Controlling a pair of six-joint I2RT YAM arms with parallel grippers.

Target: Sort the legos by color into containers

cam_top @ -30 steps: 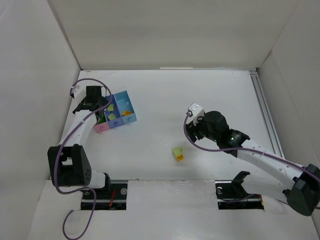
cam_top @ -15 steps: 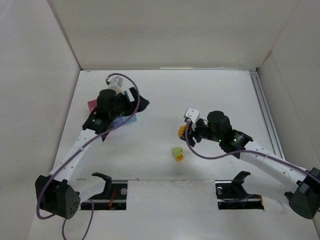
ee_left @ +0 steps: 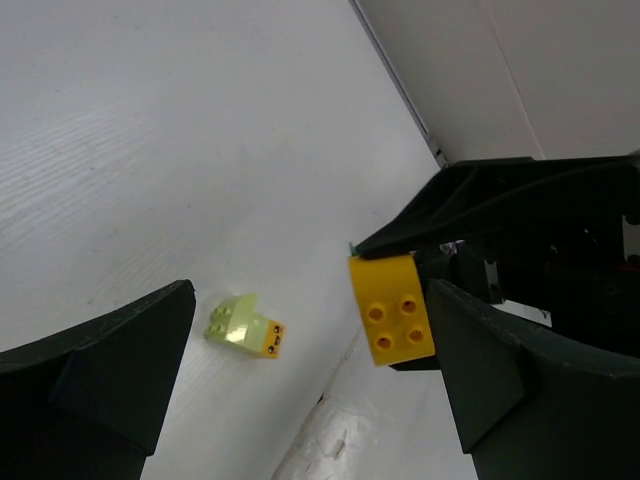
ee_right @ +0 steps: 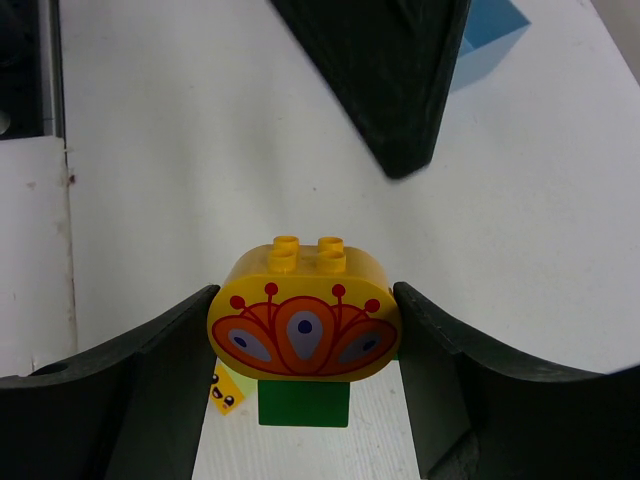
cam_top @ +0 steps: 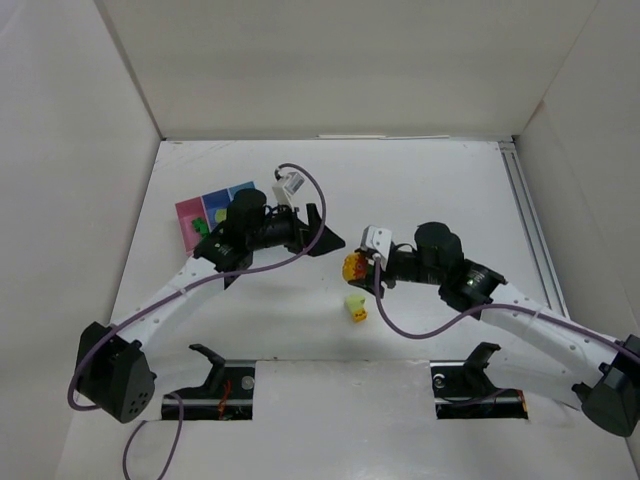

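Since containers (cam_top: 187, 210) sit far left, prob beyond its reach, right tool (ee_right: 303, 340) clamps yellow-green stack (cam_top: 352, 266) mid-air, studs toward left tool (cam_top: 322, 232), spread wide, looks like handoff imo. Pale yellow brick (cam_top: 355, 307) lies on table (cam_top: 450, 190) nearby.

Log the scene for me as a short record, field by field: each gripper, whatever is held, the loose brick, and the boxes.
left gripper: jaws open, empty, above the table near its middle
right gripper: jaws shut on the stack
stack: yellow brick with a red flower print on top of a green brick
loose brick: pale yellow with an orange piece, on the table just nearer than the right gripper, untouched
containers: pink and blue boxes at far left, partly hidden by the left arm; green pieces show in the pink box
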